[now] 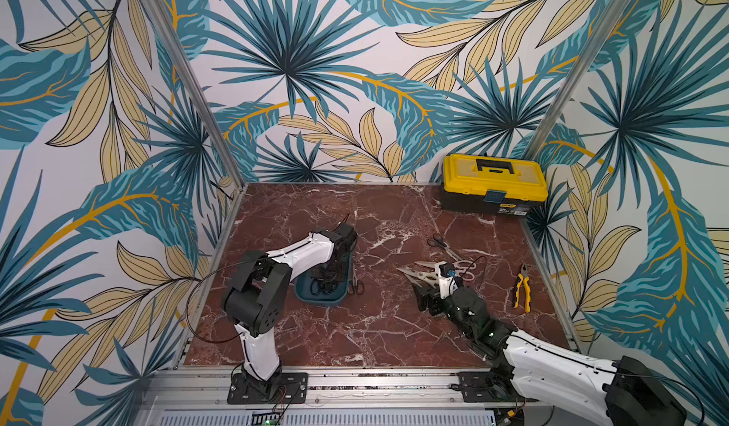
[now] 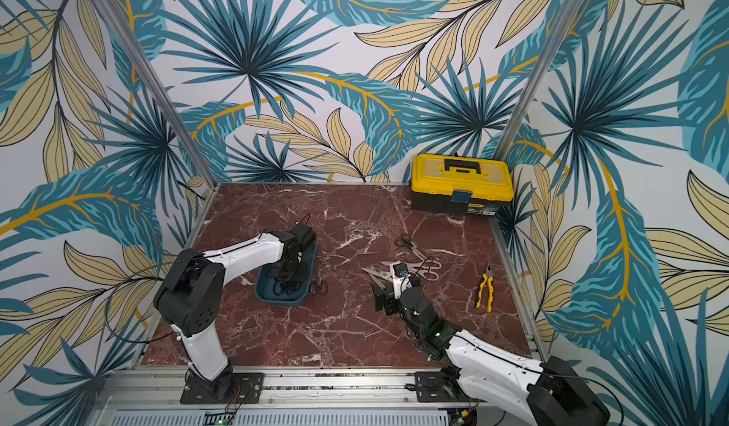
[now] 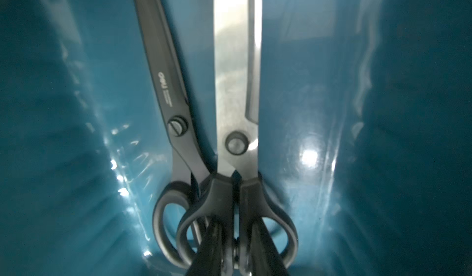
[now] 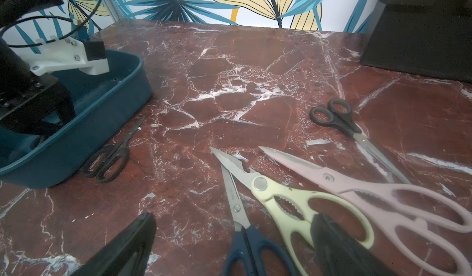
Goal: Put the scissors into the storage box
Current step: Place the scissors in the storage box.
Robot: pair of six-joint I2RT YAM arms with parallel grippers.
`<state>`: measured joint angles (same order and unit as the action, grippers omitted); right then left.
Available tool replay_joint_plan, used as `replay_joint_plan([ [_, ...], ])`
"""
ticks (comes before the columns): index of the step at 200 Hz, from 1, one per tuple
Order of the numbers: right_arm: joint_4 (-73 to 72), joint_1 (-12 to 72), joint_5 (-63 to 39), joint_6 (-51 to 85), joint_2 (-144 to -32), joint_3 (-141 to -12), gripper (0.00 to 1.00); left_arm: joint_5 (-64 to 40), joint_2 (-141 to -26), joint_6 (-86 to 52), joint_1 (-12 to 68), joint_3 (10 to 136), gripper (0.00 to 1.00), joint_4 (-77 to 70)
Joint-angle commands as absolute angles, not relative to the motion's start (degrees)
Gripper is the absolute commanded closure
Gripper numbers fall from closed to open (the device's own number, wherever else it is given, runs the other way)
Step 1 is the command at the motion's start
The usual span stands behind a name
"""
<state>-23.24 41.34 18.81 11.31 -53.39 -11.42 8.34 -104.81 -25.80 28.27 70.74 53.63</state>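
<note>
My left gripper [image 3: 236, 222] reaches down into the teal storage box [image 1: 321, 301], seen in both top views. Its fingers [image 3: 213, 233] press on both sides of the black handle of steel-bladed scissors [image 3: 235, 57] lying on the box floor beside an all-black pair [image 3: 166, 83]. A small black pair [image 4: 109, 157] lies on the table against the box wall [image 4: 102, 118]. My right gripper [image 4: 234, 217] stands open low over blue-handled scissors [image 4: 236, 198], with cream shears [image 4: 281, 195], pale pink shears [image 4: 370, 187] and a black-handled pair [image 4: 339, 120] beyond.
Yellow-and-black pliers [image 1: 521, 288] lie near the table's right edge. A yellow-and-black toolbox [image 1: 493, 183] stands in the back right corner. The table is red-brown marble [image 1: 374, 325], walled on three sides.
</note>
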Motion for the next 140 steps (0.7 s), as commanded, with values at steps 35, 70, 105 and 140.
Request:
replay_joint_plan([
  [35, -20.49, 41.4, 20.8, 11.82, -53.95, -13.28, 0.0, 11.13, -98.38, -29.75, 29.5, 78.92, 0.44, 58.86],
  [70, -21.16, 41.4, 24.92, 12.38, -49.71, -11.23, 0.0, 10.77, -97.3, -32.19, 35.84, 89.47, 0.49, 62.97],
  [105, -21.32, 41.4, 26.54, 12.64, -48.41, -10.61, 0.0, 3.58, -103.56, -36.48, 42.69, 93.81, 0.49, 61.64],
  [140, -19.63, 41.4, 26.32, 12.83, -50.68, -12.24, 0.0, 0.87, -106.3, -41.05, 43.1, 87.28, 0.5, 55.99],
])
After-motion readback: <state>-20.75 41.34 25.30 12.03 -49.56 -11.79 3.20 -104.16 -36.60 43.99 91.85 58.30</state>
